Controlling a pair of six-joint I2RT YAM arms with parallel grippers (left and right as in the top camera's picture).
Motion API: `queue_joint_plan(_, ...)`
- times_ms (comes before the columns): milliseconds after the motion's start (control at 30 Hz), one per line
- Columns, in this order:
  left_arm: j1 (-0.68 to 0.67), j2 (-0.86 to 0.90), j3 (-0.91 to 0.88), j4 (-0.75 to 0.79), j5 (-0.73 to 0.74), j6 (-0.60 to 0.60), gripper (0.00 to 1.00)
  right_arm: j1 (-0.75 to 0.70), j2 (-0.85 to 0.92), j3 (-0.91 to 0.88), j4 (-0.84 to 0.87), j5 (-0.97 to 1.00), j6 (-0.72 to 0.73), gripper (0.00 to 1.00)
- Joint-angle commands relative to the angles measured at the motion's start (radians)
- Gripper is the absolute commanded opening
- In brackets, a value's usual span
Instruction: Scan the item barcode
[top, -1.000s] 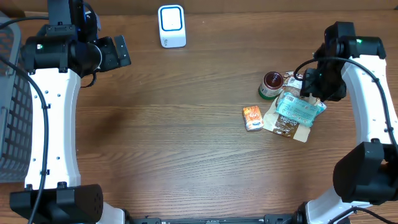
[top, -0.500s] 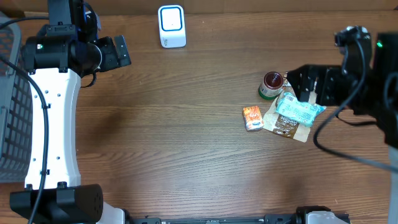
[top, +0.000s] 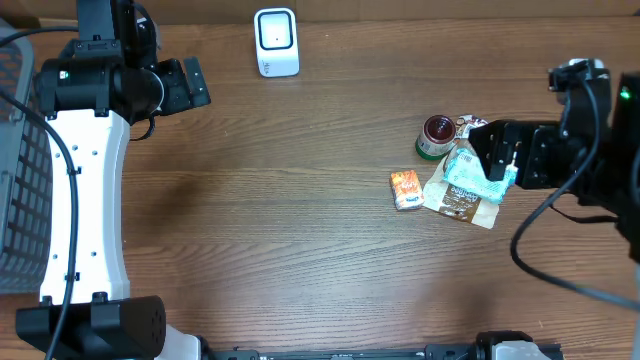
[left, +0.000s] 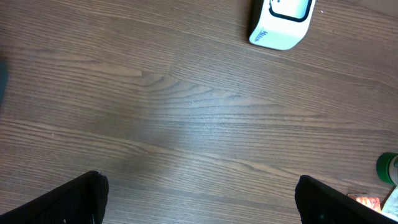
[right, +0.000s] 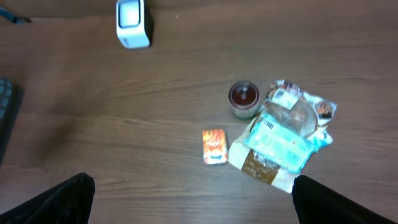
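Note:
The white barcode scanner (top: 276, 42) stands at the table's far edge, also seen in the left wrist view (left: 283, 22) and the right wrist view (right: 132, 15). The items lie in a cluster at the right: a small red-lidded can (top: 437, 136), an orange packet (top: 405, 189), a teal packet (top: 478, 178) on top of a brown-and-white packet (top: 458, 206). My right gripper (top: 490, 150) hangs open high above the teal packet (right: 280, 144), holding nothing. My left gripper (top: 192, 85) is open and empty at the far left, well away from the items.
A grey mesh basket (top: 15, 170) sits off the table's left side. A clear wrapper (right: 298, 106) lies beside the can (right: 243, 98), and the orange packet (right: 213, 147) lies apart to their left. Bare wood stretches between scanner and items.
My right gripper has opened wide and lifted up and to the left, away from the teal packet. The items stay where they lay. The left arm has not moved.

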Motion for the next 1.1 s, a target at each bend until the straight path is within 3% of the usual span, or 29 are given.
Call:
queue_joint_plan(0, 0.004, 0.005, 0.001, 0.000, -0.003, 0.012, 1.00, 0.004, -0.118, -0.064, 0.114, 0.073, 0.000, 1.00)
queue_joint_plan(133, 0.004, 0.005, 0.001, 0.000, -0.003, 0.012, 0.99, 0.003, -0.272, -0.275, 0.335, 0.108, -0.001, 1.00)
queue_joint_plan(300, 0.004, 0.005, 0.001, 0.000, -0.003, 0.012, 1.00, 0.005, -0.523, -0.732, 0.803, 0.122, -0.008, 1.00)
queue_joint_plan(567, 0.004, 0.005, 0.001, 0.000, -0.003, 0.012, 1.00, 0.005, -0.851, -1.329, 1.291, 0.103, -0.008, 1.00)
queue_joint_plan(800, 0.004, 0.005, 0.001, 0.000, -0.003, 0.012, 1.00, 0.009, -1.037, -1.631, 1.489, 0.103, -0.008, 1.00)
queue_joint_plan(1067, 0.004, 0.005, 0.001, 0.000, -0.003, 0.012, 0.99, 0.043, -1.163, -1.838, 1.568, 0.104, -0.008, 1.00)
